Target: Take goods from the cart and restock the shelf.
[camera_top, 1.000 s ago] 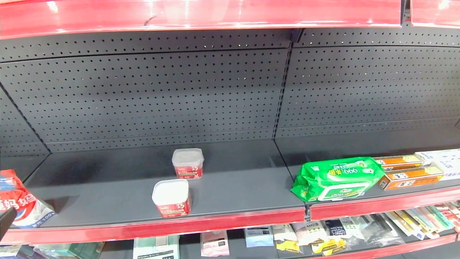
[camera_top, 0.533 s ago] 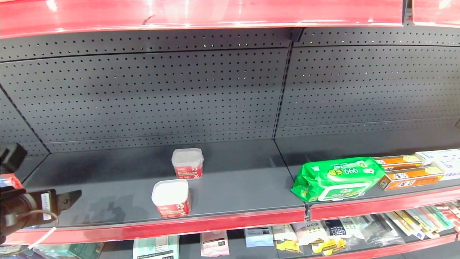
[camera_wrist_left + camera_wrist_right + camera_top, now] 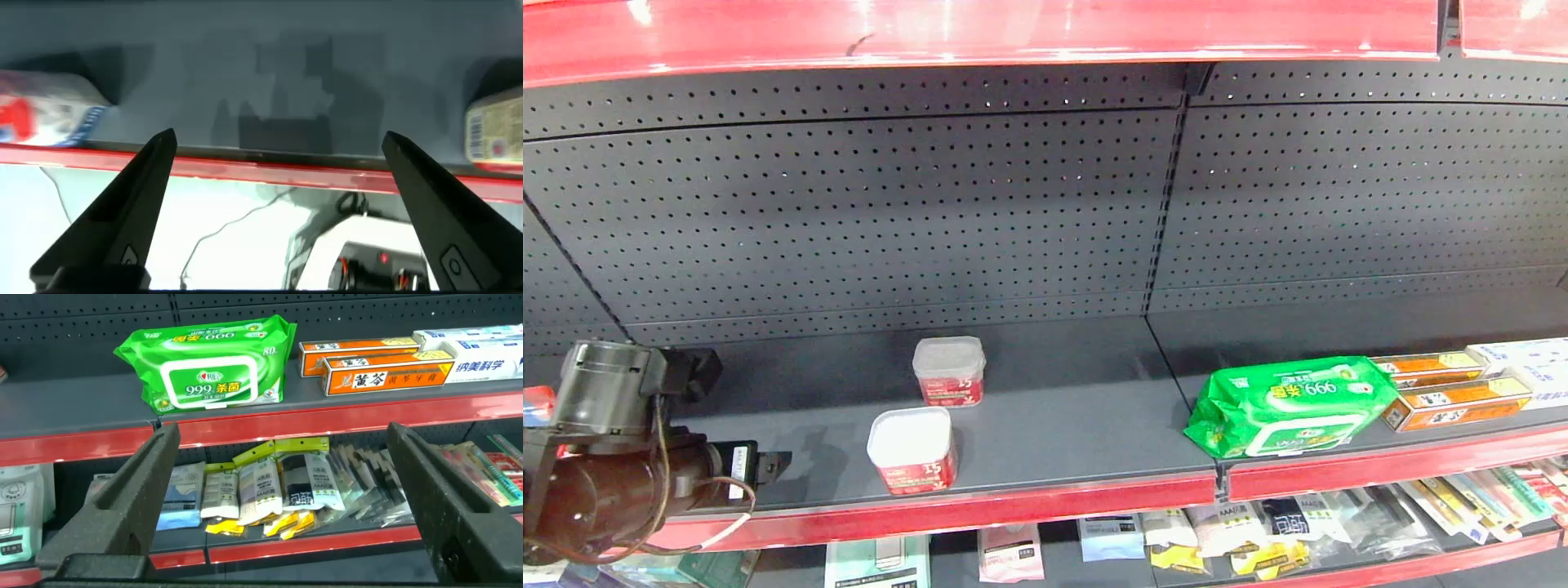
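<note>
Shelf (image 3: 1054, 425) stock:
- Two red tubs in the left bay: far tub (image 3: 949, 371), and near tub (image 3: 912, 449) at the front edge.
- One green wipes pack (image 3: 1286, 404) in the right bay.
- Two orange boxes (image 3: 1454, 404) just right of the pack.

The backing is grey pegboard (image 3: 890, 212).

Left gripper (image 3: 279, 139): at the shelf's left front edge, jaws spread, empty. Its wrist view adds a red-and-white bag (image 3: 49, 110) farther left.

Right gripper (image 3: 283, 431): low before the right bay, jaws spread, empty.

A dark perforated back panel (image 3: 931, 204) is running across the rear. A vertical post (image 3: 1165, 204) is splitting it. Overhead, a red strip (image 3: 980, 33) is catching bright glare.
</note>
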